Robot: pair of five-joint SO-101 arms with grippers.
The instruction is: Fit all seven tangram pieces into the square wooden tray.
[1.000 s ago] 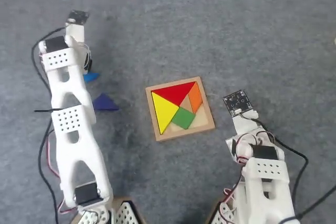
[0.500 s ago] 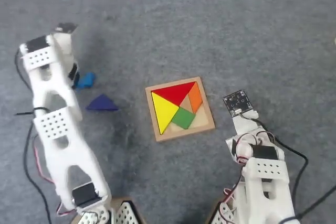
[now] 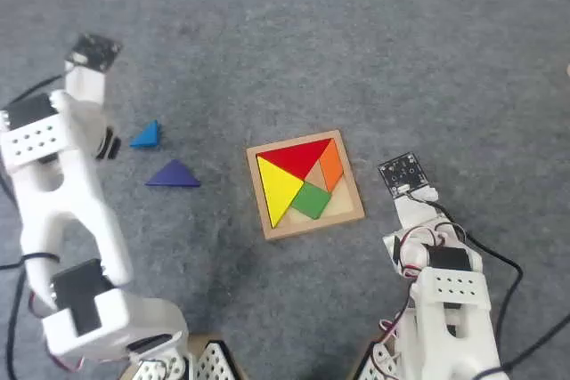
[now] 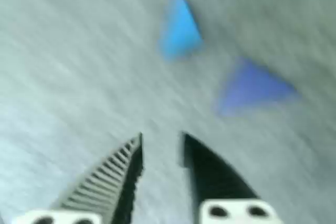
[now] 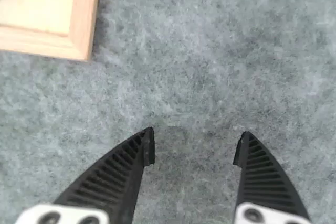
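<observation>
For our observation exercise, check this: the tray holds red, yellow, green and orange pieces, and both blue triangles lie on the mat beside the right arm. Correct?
No: the high view shows the light blue triangle and the dark blue triangle beside the left arm. The rest is right.

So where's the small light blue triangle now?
In the high view the light blue triangle lies on the grey mat left of the wooden tray, just beyond the dark blue triangle.
</observation>
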